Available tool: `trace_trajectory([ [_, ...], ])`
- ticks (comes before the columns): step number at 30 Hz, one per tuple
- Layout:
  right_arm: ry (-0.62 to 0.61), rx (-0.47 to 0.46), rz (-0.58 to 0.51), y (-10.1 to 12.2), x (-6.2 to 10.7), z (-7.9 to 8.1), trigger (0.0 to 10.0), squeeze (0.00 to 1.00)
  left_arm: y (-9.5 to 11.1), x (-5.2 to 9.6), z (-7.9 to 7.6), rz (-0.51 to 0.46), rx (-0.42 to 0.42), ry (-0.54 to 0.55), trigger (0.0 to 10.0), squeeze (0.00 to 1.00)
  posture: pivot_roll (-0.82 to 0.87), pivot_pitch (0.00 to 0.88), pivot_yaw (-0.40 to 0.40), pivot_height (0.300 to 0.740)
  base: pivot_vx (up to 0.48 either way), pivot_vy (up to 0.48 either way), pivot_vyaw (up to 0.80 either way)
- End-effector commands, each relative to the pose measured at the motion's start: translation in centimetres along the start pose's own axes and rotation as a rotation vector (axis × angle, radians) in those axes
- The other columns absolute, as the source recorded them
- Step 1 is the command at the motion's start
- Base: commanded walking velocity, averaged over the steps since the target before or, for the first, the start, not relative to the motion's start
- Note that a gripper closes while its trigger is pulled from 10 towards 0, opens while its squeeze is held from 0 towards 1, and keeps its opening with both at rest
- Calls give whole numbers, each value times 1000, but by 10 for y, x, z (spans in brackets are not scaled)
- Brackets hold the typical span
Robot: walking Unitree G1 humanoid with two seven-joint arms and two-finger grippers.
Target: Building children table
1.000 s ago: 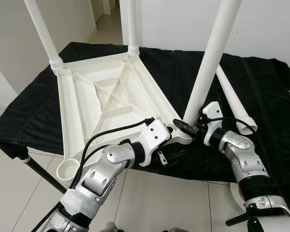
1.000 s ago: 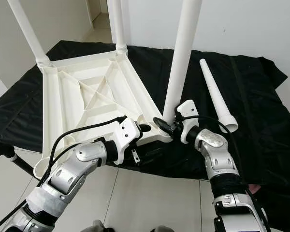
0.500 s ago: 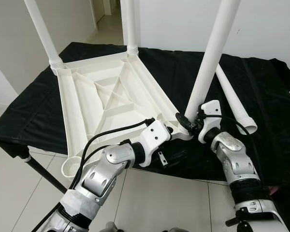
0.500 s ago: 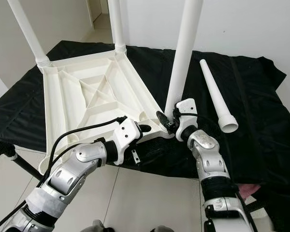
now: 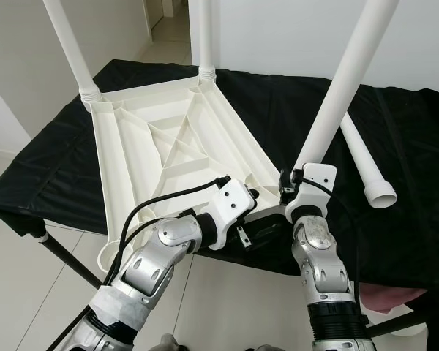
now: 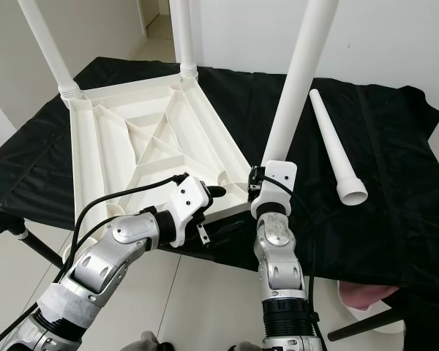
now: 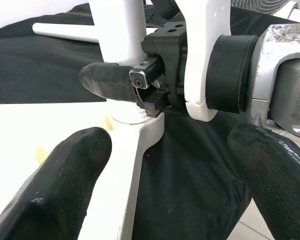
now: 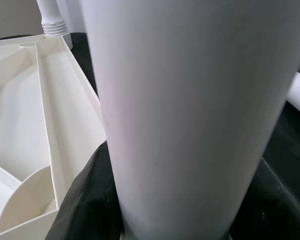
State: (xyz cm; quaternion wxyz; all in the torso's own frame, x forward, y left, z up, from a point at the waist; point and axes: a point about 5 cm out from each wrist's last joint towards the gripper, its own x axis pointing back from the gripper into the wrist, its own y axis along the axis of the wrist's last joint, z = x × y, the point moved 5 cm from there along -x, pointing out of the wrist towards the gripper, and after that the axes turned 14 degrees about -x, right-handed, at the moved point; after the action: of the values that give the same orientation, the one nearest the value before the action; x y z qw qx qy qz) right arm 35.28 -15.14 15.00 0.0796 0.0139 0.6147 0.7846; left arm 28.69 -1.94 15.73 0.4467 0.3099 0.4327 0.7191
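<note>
The white children's tabletop [image 5: 168,139] lies upside down on a black cloth [image 5: 402,219]. Two white legs [image 5: 69,44] [image 5: 203,33] stand in its far corners. My right gripper [image 5: 287,183] is shut on the base of a third leg [image 5: 336,95], which leans to the right over the near right corner socket [image 7: 140,122]. In the right wrist view this leg [image 8: 190,100] is very close, with black fingers [image 8: 85,200] on either side. My left gripper [image 7: 165,185] is open and straddles that same corner from the front. A fourth leg [image 5: 366,157] lies loose on the cloth to the right.
The near left corner socket [image 5: 106,256] overhangs the cloth's front edge. A black support bar [image 5: 62,256] slants down to the tiled floor at the left. A pink object [image 5: 395,296] lies low at the right. White walls stand behind.
My right forearm has swung left and now points almost straight at the near right corner. The held leg leans a little further right. The left arm has hardly moved.
</note>
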Motion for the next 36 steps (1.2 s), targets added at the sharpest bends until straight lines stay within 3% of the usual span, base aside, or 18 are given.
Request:
trace_trajectory([
  [1,-41,9,52,-12,2,-9,10000,0,-3,0,1,6,15,0,10000,0,-116,30,27,740,0,0,0],
  [4,-41,8,49,-10,2,-10,10000,0,-3,0,0,7,13,-3,10000,0,-117,28,23,740,0,0,0],
  [5,-30,4,39,-6,2,-10,10000,831,-3,0,1,8,10,-5,10000,0,-117,27,23,740,0,0,0],
  [6,-30,4,39,-6,2,-10,10000,831,-3,0,1,8,10,-5,10000,0,-117,27,23,740,0,0,0],
  [7,-21,-5,37,-5,2,-9,10000,1000,-3,0,1,8,9,-5,10000,0,-115,26,21,740,0,0,0],
  [14,37,-30,19,4,-3,-11,10000,1000,-3,1,0,9,9,-4,10000,0,-115,27,21,740,0,0,0],
  [15,147,-25,61,2,-6,-4,10000,357,-4,1,-2,11,10,-6,10000,0,-115,27,21,740,0,0,0],
  [16,147,-25,61,2,-6,-4,10000,357,-4,1,-2,11,10,-6,10000,0,-115,27,21,740,0,0,0],
  [17,188,-30,77,0,-6,-2,10000,0,-4,1,-2,11,11,-7,10000,0,-115,27,21,740,0,0,0],
  [20,297,-26,114,-3,-5,5,10000,0,-4,1,-2,11,12,-8,10000,0,-111,33,24,740,0,0,0],
  [22,297,-26,114,-3,-5,5,10000,0,-4,1,-2,11,12,-8,10000,0,-111,33,24,740,0,0,0],
  [23,368,-11,133,-4,-3,8,10000,0,-3,2,-2,11,12,-7,10000,0,-112,37,26,740,0,0,0],
  [24,517,43,169,-5,0,13,10000,0,-3,2,-1,11,12,-7,10000,0,-113,39,30,740,0,0,0],
  [36,755,168,220,-8,-4,9,10000,0,-1,1,-2,6,10,-15,10000,0,-109,37,40,740,0,0,0],
])
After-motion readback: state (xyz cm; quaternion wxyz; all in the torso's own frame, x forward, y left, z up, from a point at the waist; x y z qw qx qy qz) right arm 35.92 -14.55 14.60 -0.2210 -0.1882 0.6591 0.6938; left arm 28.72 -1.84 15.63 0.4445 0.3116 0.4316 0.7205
